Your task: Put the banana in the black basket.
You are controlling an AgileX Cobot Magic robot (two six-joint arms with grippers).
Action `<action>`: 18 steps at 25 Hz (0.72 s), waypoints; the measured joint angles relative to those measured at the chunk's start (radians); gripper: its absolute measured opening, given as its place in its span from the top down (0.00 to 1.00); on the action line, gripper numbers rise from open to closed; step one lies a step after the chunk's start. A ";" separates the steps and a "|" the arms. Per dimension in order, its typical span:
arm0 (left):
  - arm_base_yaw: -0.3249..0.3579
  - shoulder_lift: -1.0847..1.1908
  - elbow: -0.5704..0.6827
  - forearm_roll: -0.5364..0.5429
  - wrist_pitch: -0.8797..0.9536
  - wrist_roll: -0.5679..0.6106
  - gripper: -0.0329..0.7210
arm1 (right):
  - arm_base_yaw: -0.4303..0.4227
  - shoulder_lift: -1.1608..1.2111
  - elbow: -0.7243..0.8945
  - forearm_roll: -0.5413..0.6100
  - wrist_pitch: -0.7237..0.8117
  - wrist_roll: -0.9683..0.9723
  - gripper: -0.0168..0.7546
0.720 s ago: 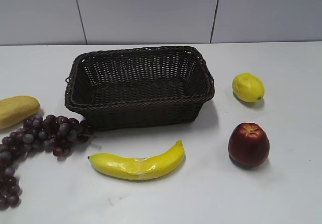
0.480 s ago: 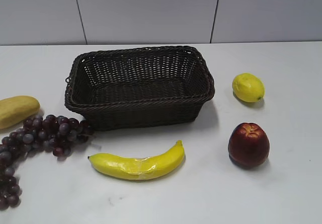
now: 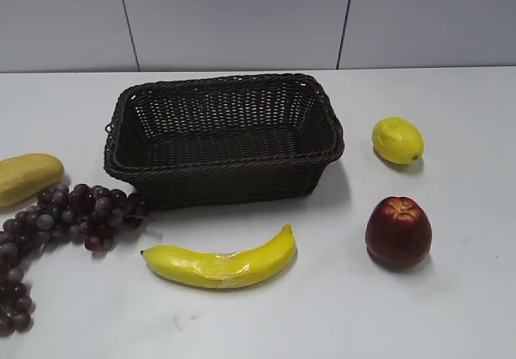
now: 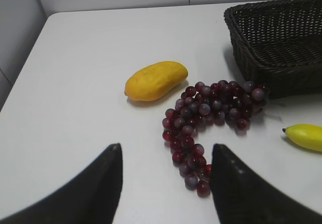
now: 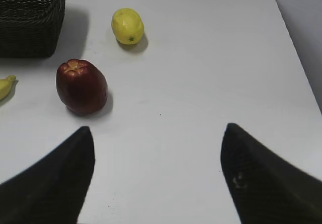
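The banana (image 3: 219, 264) lies on the white table in front of the black basket (image 3: 222, 184), apart from it. Its tip shows at the right edge of the left wrist view (image 4: 304, 136) and at the left edge of the right wrist view (image 5: 6, 86). The basket is empty and also shows in the left wrist view (image 4: 275, 64) and the right wrist view (image 5: 31, 27). My left gripper (image 4: 165, 151) is open above bare table near the grapes. My right gripper (image 5: 158, 133) is open above bare table right of the apple. Neither gripper shows in the exterior view.
A bunch of dark red grapes (image 3: 60, 222) lies left of the banana. A pale blunt yellow fruit (image 3: 27, 177) sits at the left edge. A lemon (image 3: 397, 139) and a red apple (image 3: 398, 231) sit to the right of the basket.
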 joint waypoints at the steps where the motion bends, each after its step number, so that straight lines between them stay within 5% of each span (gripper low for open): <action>1: 0.000 0.000 0.000 0.000 0.000 0.000 0.24 | 0.000 0.000 0.000 0.000 0.000 0.000 0.21; 12: 0.000 0.002 0.000 0.011 0.000 0.007 0.24 | 0.000 0.000 0.000 0.000 0.000 0.000 0.21; 18: 0.000 0.183 -0.016 -0.059 -0.013 0.116 0.24 | 0.000 0.000 0.000 0.000 0.000 0.000 0.21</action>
